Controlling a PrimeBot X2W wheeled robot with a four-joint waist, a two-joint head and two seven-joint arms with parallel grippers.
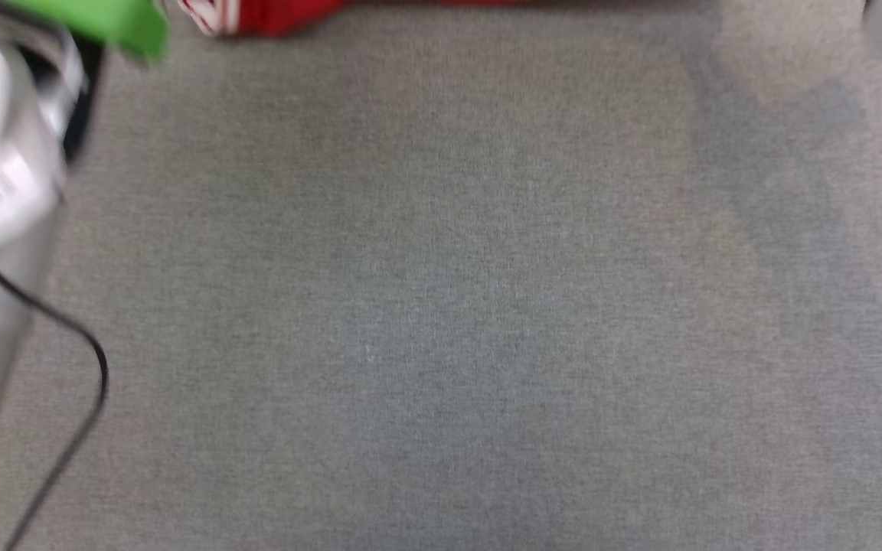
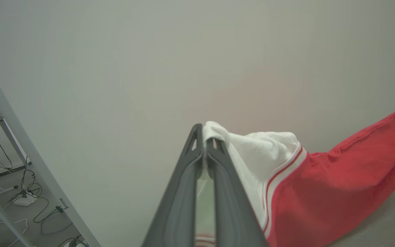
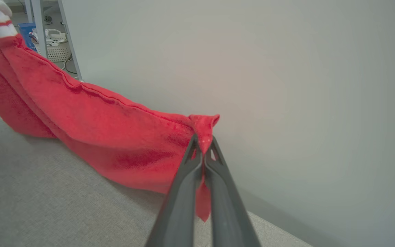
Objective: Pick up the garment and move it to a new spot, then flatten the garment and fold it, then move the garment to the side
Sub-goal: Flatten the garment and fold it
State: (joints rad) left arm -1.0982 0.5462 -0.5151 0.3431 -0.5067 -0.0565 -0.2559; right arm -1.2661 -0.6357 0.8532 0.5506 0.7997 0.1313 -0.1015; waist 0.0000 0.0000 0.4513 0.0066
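Left gripper (image 2: 205, 137): its two long dark fingers are pressed together at the tips on a bunch of white sleeve cloth belonging to the red jersey-style shirt with white sleeves and red-and-white striped trim (image 2: 321, 192). Right gripper (image 3: 202, 144): fingers likewise closed, pinching a red corner of the same shirt (image 3: 108, 137), with a small tail of cloth hanging below the grip between the fingers. From the left gripper the shirt runs away to the right of the fingers. From the right gripper it runs away to the left, ending at the white striped sleeve at the far upper left of that view. Its long axis therefore lies from one gripper to the other, and neither arm is nearer, as each holds one end. The span sags between the grips, and its lower edge appears to meet the grey woven fabric surface (image 3: 46, 192) beneath the fingers; actual contact cannot be confirmed. A plain pale wall (image 2: 149, 68) stands beyond both sets of fingertips. In the head view, which is blurred, the shirt (image 1: 280, 17) shows as a red strip at the far top edge, with the grey surface (image 1: 441, 306) spreading towards the robot. Assessment: the shirt is being carried to its new spot, with flattening and folding not yet done. The next move likely depends on both grips lowering together, keeping the span taut along its axis.
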